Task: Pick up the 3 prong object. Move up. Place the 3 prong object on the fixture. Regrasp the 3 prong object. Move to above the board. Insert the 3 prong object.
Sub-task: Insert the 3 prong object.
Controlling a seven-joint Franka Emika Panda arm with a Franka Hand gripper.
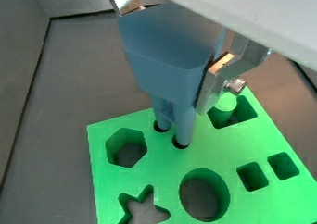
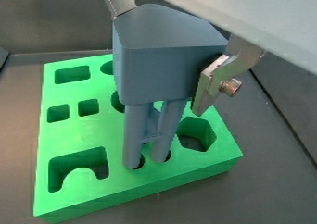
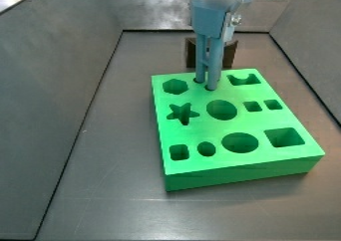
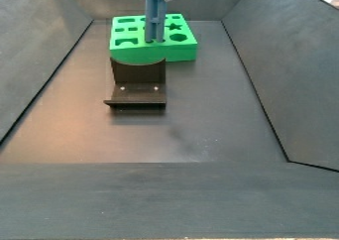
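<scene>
Light-blue plastic fills both wrist views: the 3 prong object [image 2: 158, 75] hangs upright from the pincer [image 2: 173, 75], its blocky body clamped between the silver finger plates, one finger [image 2: 218, 78] showing at its side, the opposite one hidden behind the piece. Its prongs point down and their tips sit at, or just inside, small round holes of the green board [image 1: 235, 195], so the insertion looks begun but not seated. In a side view the piece [image 3: 209, 46] stands over the far part of the board [image 3: 286, 155], with the dark fixture [image 3: 210, 51] just behind it; the fixture [image 4: 137, 90] rests empty on the floor. Judging by its look, the piece is light, rigid and rather smooth, so it could tilt in the grip; holding the broad flat sides of the body, well above the prongs, seems the soundest purchase.
</scene>
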